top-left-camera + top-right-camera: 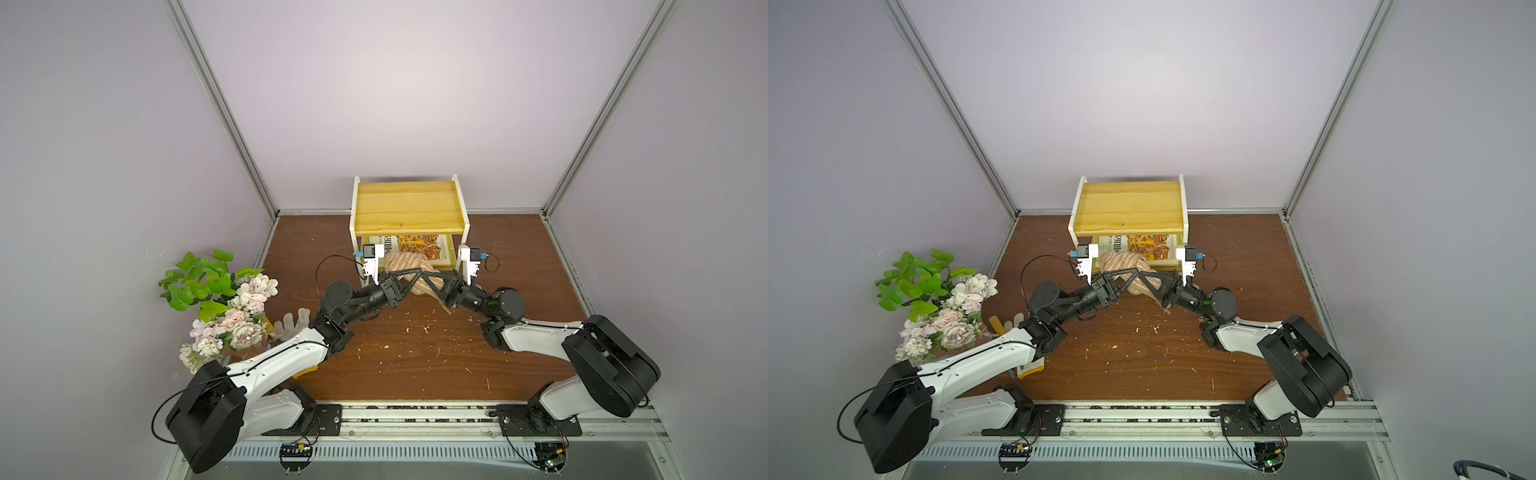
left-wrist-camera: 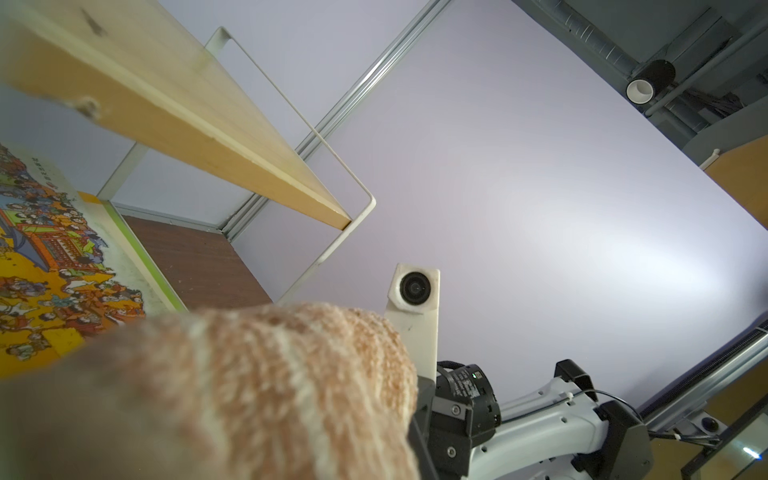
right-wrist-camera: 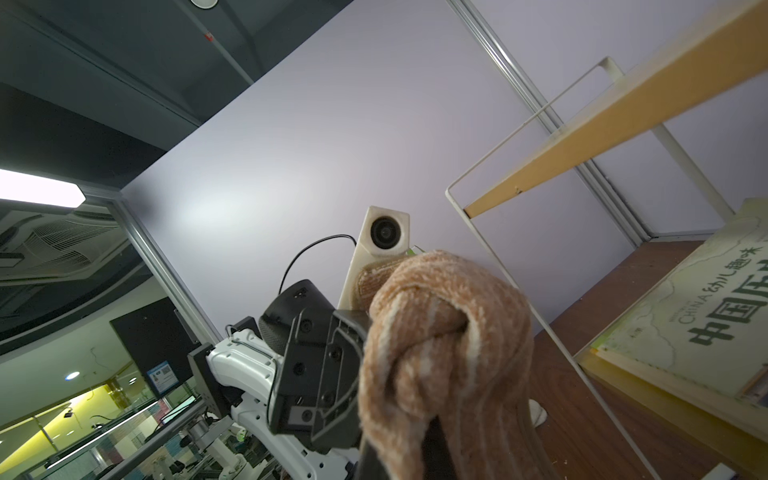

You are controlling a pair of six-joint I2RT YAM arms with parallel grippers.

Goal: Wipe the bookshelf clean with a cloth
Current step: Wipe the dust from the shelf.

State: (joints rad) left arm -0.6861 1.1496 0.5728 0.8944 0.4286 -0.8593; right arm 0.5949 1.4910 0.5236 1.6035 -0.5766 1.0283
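The cloth [image 1: 401,262] is held bunched in front of the bookshelf [image 1: 409,205] lower tier, above the worktop [image 1: 415,374], probably so one arm can pass it to the other. The right gripper [image 1: 430,277] is clamped on the cloth. The left gripper [image 1: 414,275] meets it, nearly shut. Both wrist views show the cloth wrapped over the gripper; the top views locate it.

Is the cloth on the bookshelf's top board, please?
No, the cloth sits bunched in front of the bookshelf; the top board is bare.
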